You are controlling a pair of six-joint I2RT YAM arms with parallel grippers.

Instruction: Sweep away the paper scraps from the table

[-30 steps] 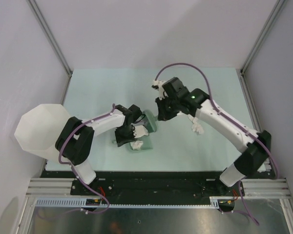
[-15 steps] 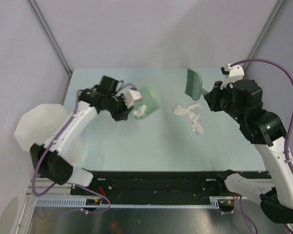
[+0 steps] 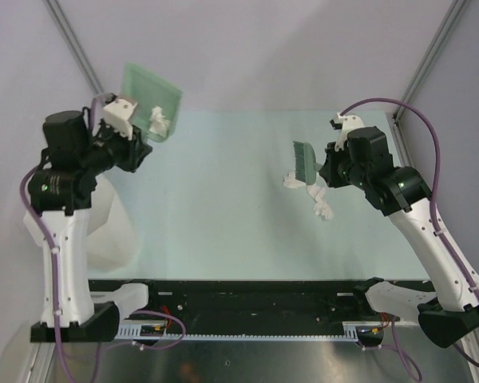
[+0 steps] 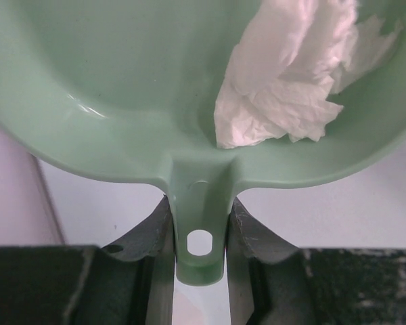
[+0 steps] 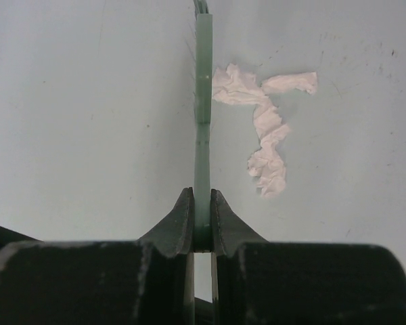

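My left gripper (image 3: pixel 140 136) is raised high at the far left, shut on the handle of a green dustpan (image 3: pixel 152 94). A crumpled white paper wad (image 3: pixel 158 120) lies inside the pan. In the left wrist view the handle (image 4: pixel 200 230) sits clamped between both fingers, with the wad (image 4: pixel 284 88) in the pan's bowl (image 4: pixel 108 81). My right gripper (image 3: pixel 325 165) is shut on a green brush (image 3: pixel 305 159), held well above the table (image 3: pixel 223 207). Several paper scraps (image 3: pixel 294 182) lie under and beside the brush, with more of the scraps (image 3: pixel 324 210) nearer me. The right wrist view shows the brush (image 5: pixel 203 122) edge-on and the scraps (image 5: pixel 264 135) to its right.
A large white translucent bin (image 3: pixel 108 227) stands at the table's left edge, partly hidden behind my left arm. Grey walls close the table on three sides. A black rail (image 3: pixel 247 291) runs along the near edge.
The left arm has lifted the dustpan with its paper wad off the table, up and to the far left. The right arm has brought the brush up and across beside the scraps.
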